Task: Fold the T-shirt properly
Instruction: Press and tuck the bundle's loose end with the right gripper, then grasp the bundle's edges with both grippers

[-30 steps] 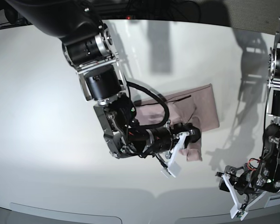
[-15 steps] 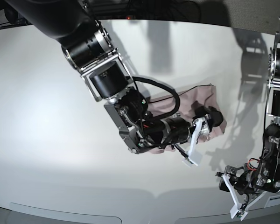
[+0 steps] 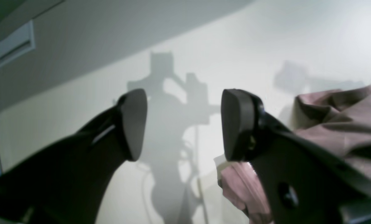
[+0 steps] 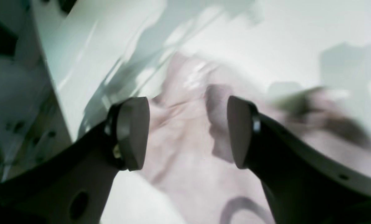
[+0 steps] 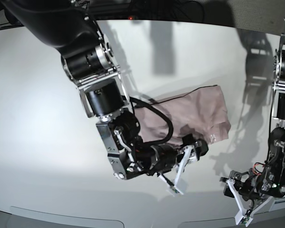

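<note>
Both grippers stand with their jaws apart and nothing between them. Right gripper (image 5: 183, 166), on the arm that reaches in from the far left corner of the tabletop (image 5: 38, 118), hangs just at the near edge of the T-shirt (image 5: 194, 114); in its own wrist view the two dark pads (image 4: 132, 133) frame pink cloth (image 4: 185, 161) lying below them, blurred, with no fabric pinched. Whether a fingertip touches the cloth cannot be told. Left gripper (image 5: 240, 199) sits low at the near right corner of the tabletop, well apart from the shirt in the base view; its wrist view shows its gap (image 3: 182, 124) over bare white surface (image 3: 235, 46), with rumpled pink folds (image 3: 337, 121) off to one side behind one finger. The T-shirt lies as a compact folded shape, right of the tabletop's middle, its far edge fairly straight and its near right corner somewhat wrinkled. A dark cable (image 5: 159, 114) loops from the right arm across the shirt's left part. Arm shadows fall over the far side of the tabletop.
</note>
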Tool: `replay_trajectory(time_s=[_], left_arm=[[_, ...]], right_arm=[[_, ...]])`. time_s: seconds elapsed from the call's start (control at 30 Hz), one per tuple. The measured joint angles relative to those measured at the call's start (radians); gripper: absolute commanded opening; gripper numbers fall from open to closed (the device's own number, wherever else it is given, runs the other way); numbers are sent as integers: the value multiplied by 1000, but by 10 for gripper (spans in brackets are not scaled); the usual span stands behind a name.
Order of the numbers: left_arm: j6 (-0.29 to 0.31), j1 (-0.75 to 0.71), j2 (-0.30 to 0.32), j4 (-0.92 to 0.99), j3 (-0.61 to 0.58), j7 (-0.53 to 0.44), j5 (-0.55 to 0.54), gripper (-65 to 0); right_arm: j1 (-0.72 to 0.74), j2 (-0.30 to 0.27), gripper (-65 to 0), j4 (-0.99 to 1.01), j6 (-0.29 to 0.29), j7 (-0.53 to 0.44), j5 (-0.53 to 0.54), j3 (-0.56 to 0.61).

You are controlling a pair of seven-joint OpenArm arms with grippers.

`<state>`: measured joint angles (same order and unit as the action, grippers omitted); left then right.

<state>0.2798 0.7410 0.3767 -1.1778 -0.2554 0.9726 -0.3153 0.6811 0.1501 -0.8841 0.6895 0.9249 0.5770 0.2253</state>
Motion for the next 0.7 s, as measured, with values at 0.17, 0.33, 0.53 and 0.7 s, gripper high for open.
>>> replay_trajectory(time_s=[0.17, 0.33, 0.53, 0.7], left_arm=[[0, 7, 0, 0, 0, 5, -112, -281], [-5, -36, -2, -31, 0, 23, -148, -281], [3, -213, -13, -454, -2, 76, -129, -281], [-37, -456, -37, -572, -2, 73, -70, -281]], right_arm=[[31, -7, -258, 0, 0, -46, -134, -109], [28, -102, -258, 0, 0, -78, -199, -126], [21, -181, -258, 0, 0, -94, -247, -126], [14, -197, -258, 1, 0, -88, -250, -127]])
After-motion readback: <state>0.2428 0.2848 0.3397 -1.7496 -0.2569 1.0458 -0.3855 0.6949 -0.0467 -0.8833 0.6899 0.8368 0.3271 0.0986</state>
